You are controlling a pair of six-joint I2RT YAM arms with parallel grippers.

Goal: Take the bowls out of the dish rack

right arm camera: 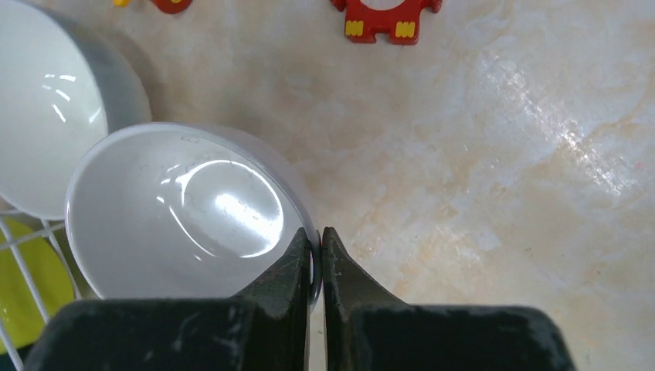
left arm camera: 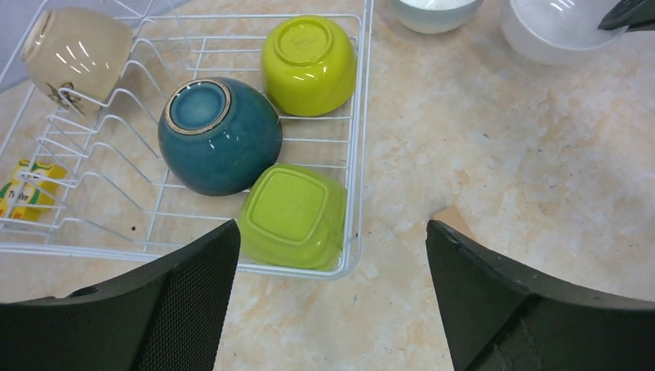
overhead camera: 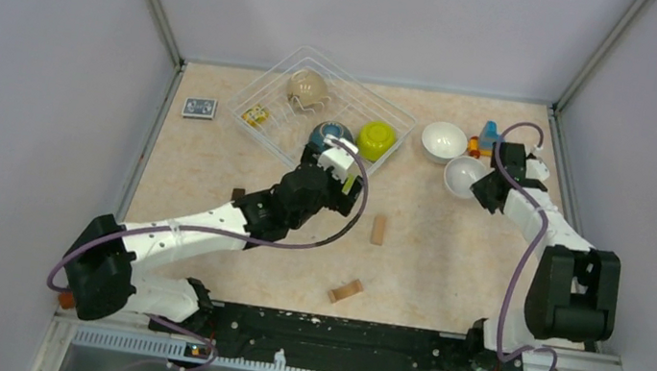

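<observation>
The wire dish rack (overhead camera: pixel 273 81) stands at the back centre. It holds a beige bowl (overhead camera: pixel 307 88), a dark teal bowl (overhead camera: pixel 325 133) and a lime bowl (overhead camera: pixel 376 139), all upside down. In the left wrist view a second, squarish lime bowl (left arm camera: pixel 293 216) lies in the rack's (left arm camera: pixel 358 154) near corner, beside the teal bowl (left arm camera: pixel 220 135). My left gripper (left arm camera: pixel 332 263) is open and empty, just in front of that corner. My right gripper (right arm camera: pixel 317 247) is shut on the rim of a white bowl (right arm camera: pixel 178 216), right of the rack. Another white bowl (overhead camera: pixel 444 141) sits upright beside it.
A yellow packet (overhead camera: pixel 257 115) lies in the rack. A card box (overhead camera: pixel 200 107) lies left of the rack. Wooden blocks (overhead camera: pixel 379 229) (overhead camera: pixel 346 291) lie mid-table, and a small dark one (overhead camera: pixel 237 194) by the left arm. Coloured toys (overhead camera: pixel 485 136) sit at the back right; a red toy (right arm camera: pixel 386 15) shows in the right wrist view.
</observation>
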